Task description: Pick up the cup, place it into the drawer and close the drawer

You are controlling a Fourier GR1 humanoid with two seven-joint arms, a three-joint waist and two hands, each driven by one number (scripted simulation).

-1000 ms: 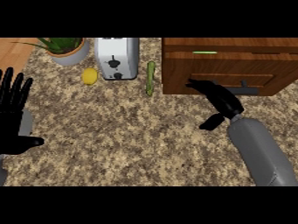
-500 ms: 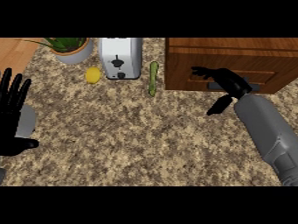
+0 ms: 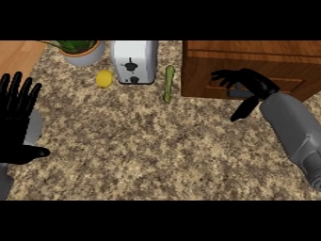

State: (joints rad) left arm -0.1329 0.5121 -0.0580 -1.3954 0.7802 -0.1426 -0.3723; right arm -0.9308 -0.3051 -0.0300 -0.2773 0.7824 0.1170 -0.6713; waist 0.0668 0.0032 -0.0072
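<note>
Cup not visible anywhere. Drawer looks shut flush; right hand against its front, fingers spread and relaxed. Left hand rests open at left edge. Toaster, lemon on bench.
</note>
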